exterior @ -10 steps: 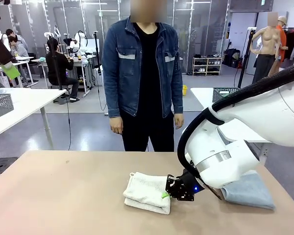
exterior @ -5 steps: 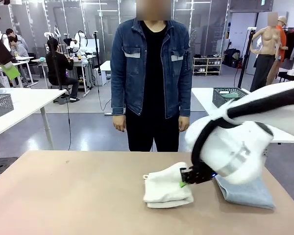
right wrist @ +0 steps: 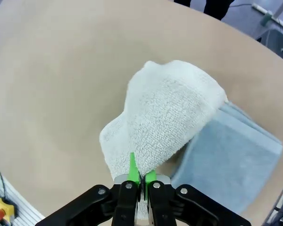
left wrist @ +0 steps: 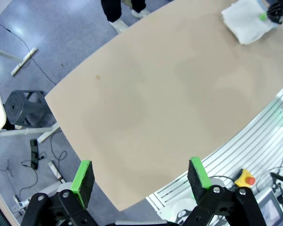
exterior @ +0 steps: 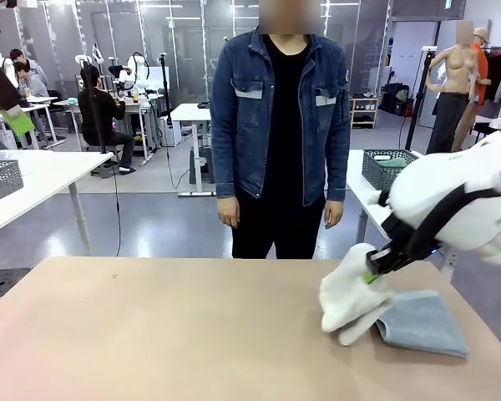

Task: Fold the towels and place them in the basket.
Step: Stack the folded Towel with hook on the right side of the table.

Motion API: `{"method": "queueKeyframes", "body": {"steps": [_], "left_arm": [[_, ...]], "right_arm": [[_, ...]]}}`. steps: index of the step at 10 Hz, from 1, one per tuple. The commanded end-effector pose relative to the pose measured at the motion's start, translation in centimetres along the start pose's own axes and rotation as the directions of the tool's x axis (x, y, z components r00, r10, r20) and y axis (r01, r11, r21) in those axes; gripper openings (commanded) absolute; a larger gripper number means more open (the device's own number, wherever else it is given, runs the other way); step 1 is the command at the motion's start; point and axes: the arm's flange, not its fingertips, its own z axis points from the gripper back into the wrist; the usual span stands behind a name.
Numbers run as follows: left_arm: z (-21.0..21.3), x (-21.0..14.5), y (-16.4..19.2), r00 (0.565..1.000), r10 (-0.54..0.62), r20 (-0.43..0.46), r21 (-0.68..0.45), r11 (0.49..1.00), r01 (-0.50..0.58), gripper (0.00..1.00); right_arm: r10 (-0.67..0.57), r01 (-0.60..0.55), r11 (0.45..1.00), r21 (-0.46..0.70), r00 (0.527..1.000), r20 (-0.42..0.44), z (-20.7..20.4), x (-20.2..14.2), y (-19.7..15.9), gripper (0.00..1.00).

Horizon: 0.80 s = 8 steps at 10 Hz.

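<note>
A folded cream-white towel [exterior: 349, 301] hangs above the table at the right, pinched at its edge by my right gripper [exterior: 372, 272], which is shut on it. From the right wrist camera the same cream towel [right wrist: 167, 117] droops from the shut green pads [right wrist: 140, 176], partly over a folded pale blue-grey towel [right wrist: 231, 160]. That blue-grey towel [exterior: 423, 322] lies flat on the table at the far right. My left gripper [left wrist: 141, 181] stands open high above the table's near edge, nothing between its fingers; the cream towel [left wrist: 247, 21] is far off at its top right. A dark mesh basket [exterior: 384, 168] sits on a white table behind.
A person in a denim jacket [exterior: 280, 125] stands at the far side of the tan table [exterior: 150, 334], hands down. A lighter grey mesh basket [exterior: 0, 177] sits on a white table at the left.
My right gripper has lifted the cream towel off the table and carried it right, from mid-table to just above the blue-grey towel's left edge. The person has stepped right.
</note>
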Motion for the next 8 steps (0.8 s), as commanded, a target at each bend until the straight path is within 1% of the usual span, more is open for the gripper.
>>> {"method": "queueKeyframes", "body": {"steps": [1, 2, 4, 6, 8], "left_arm": [[0.3, -0.1, -0.1, 1.000, 0.010, -0.012, -0.005, 1.000, -0.010, 1.00], [0.3, -0.1, -0.1, 1.000, 0.010, -0.012, -0.005, 1.000, -0.010, 1.00], [0.3, -0.1, -0.1, 1.000, 0.010, -0.012, -0.005, 1.000, -0.010, 1.00], [0.3, -0.1, -0.1, 1.000, 0.010, -0.012, -0.005, 1.000, -0.010, 1.00], [0.3, -0.1, -0.1, 1.000, 0.010, -0.012, -0.005, 1.000, -0.010, 1.00]], "right_arm": [[0.047, -0.046, 0.999, 0.011, 0.999, -0.020, 1.9, 0.5, -1.7, 0.05], [0.059, -0.059, 0.998, -0.014, 0.997, -0.044, 2.7, 0.3, -3.2, 0.05], [0.053, -0.054, 0.998, -0.009, 0.990, -0.130, 3.0, -0.3, -6.4, 0.05], [0.026, -0.024, 1.000, 0.017, 0.987, -0.159, 2.3, -1.0, -9.0, 0.05], [-0.006, 0.003, 1.000, -0.018, 0.984, -0.176, 1.3, -1.7, -11.0, 0.05]]}}
